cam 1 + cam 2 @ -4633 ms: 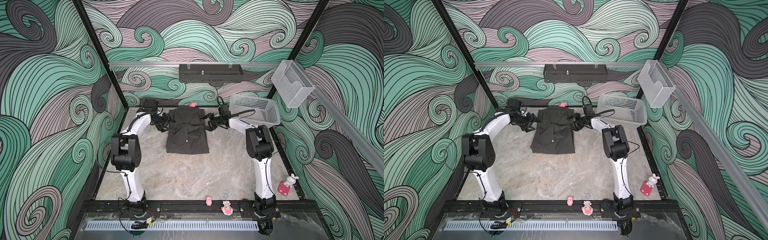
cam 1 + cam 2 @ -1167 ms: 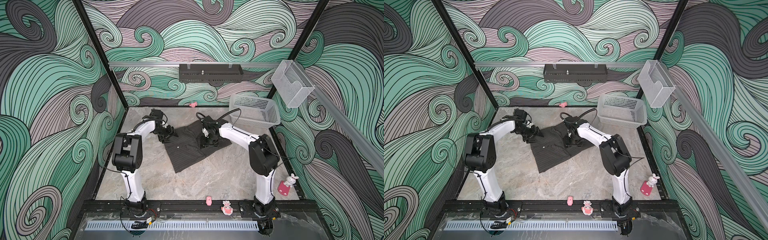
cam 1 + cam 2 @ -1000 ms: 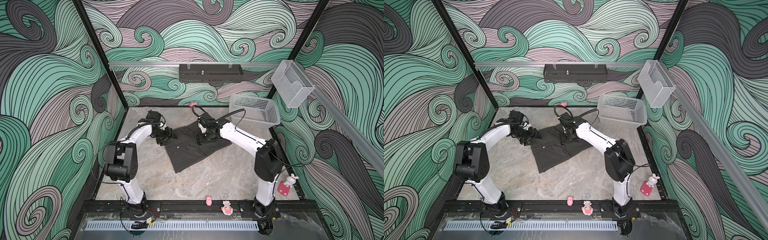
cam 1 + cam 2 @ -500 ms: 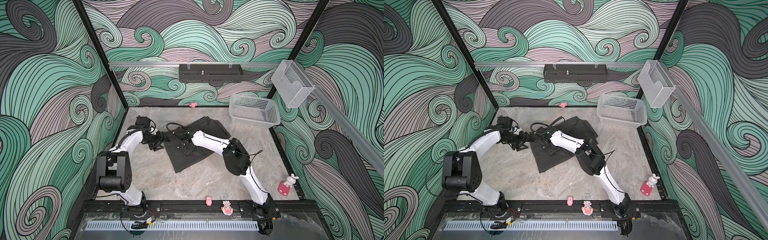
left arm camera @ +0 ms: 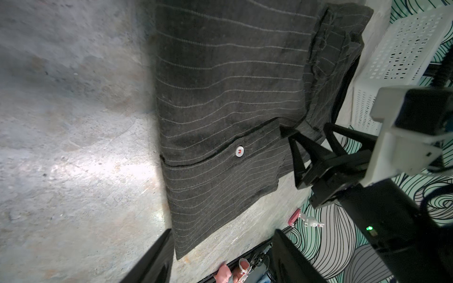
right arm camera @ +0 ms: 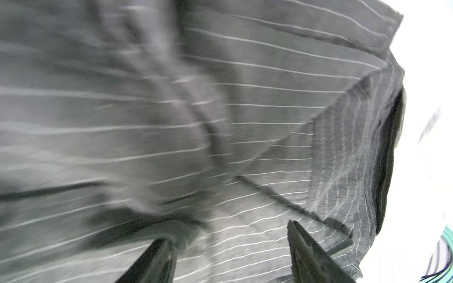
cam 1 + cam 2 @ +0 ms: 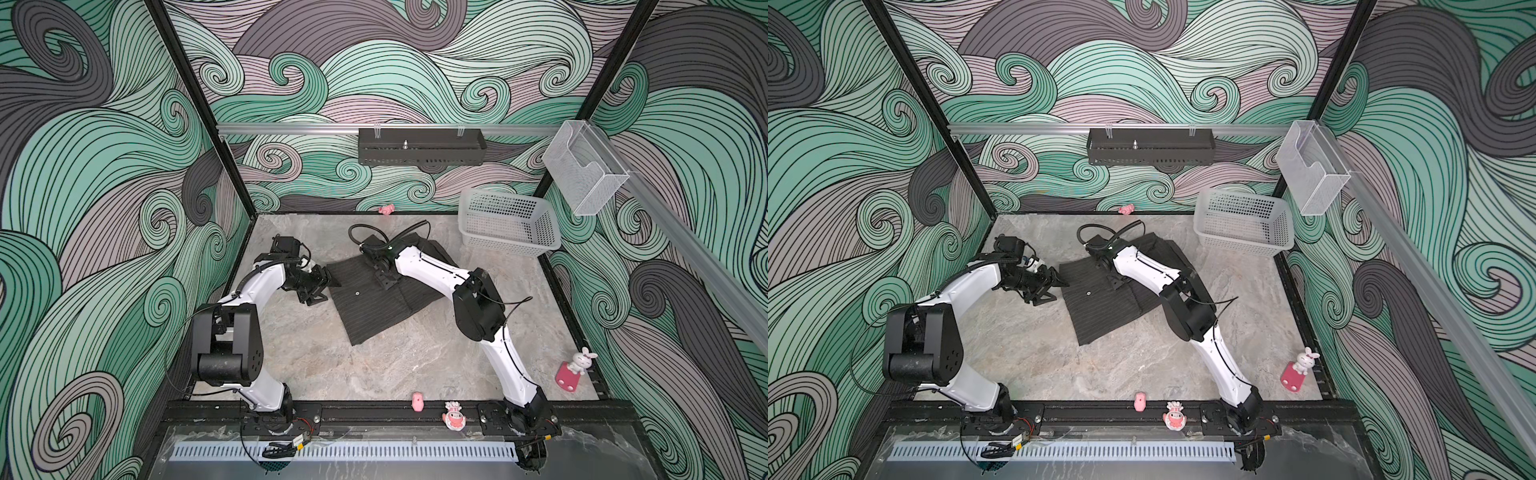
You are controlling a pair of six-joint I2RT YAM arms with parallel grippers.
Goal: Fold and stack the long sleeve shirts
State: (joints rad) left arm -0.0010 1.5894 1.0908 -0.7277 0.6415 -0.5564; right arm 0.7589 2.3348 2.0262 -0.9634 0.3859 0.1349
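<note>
Charcoal pinstriped long sleeve shirt [image 7: 374, 307]: folded narrow, lying askew mid-surface [image 7: 374, 374] | left pincer [image 7: 326, 291]: spread, empty, beside the shirt's edge, likely to square it | right pincer [image 7: 386, 283]: spread, low over the cloth, probably smoothing it

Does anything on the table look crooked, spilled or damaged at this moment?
The dark charcoal pinstriped cloth shirt lies askew, turned diagonal to the edges of the grey marble-look table, and its far end, near the white perforated plastic basket, is bunched in uneven layers. No spill or damage shows.
</note>
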